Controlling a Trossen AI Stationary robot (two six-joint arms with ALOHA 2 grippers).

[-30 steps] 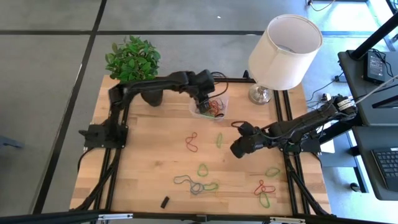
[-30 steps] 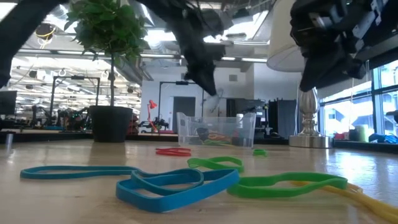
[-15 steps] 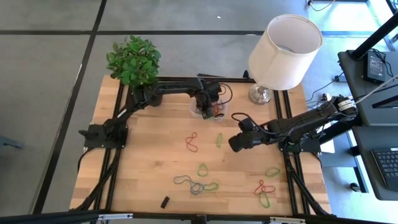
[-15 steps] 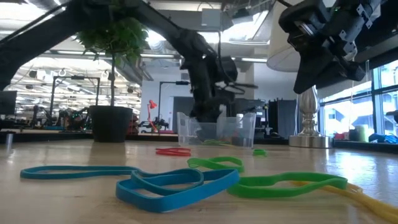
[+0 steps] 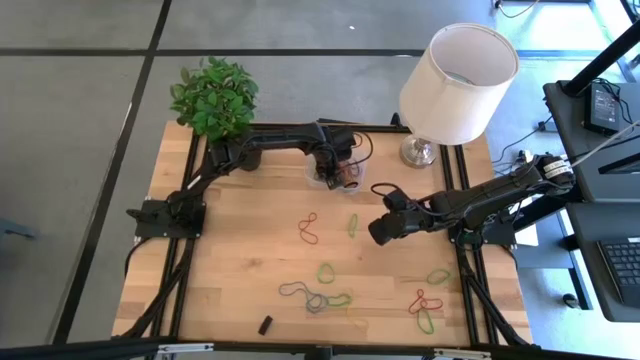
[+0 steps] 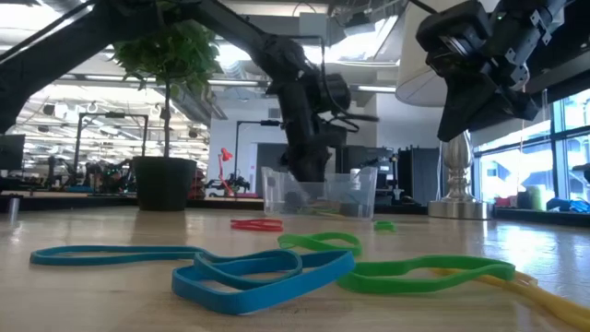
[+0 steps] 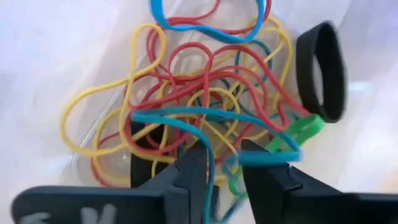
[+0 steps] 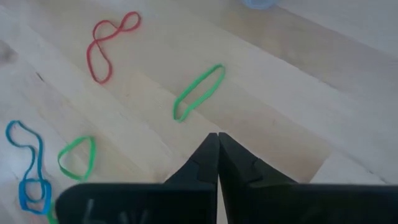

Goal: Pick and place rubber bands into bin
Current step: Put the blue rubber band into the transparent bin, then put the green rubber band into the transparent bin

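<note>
Wooden tabletop (image 5: 240,260) holds scattered rubber bands (image 5: 318,297); the left gripper (image 7: 216,163), fingers parted, releases a blue band (image 7: 208,158) into the bin (image 6: 318,194). Next: lift clear. The right gripper (image 8: 218,163), closed, hovers near a green band (image 8: 198,92).

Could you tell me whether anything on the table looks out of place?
A small black block lies alone near the table's front edge, unlike the loose rubber bands around it. Otherwise nothing stands out.
</note>
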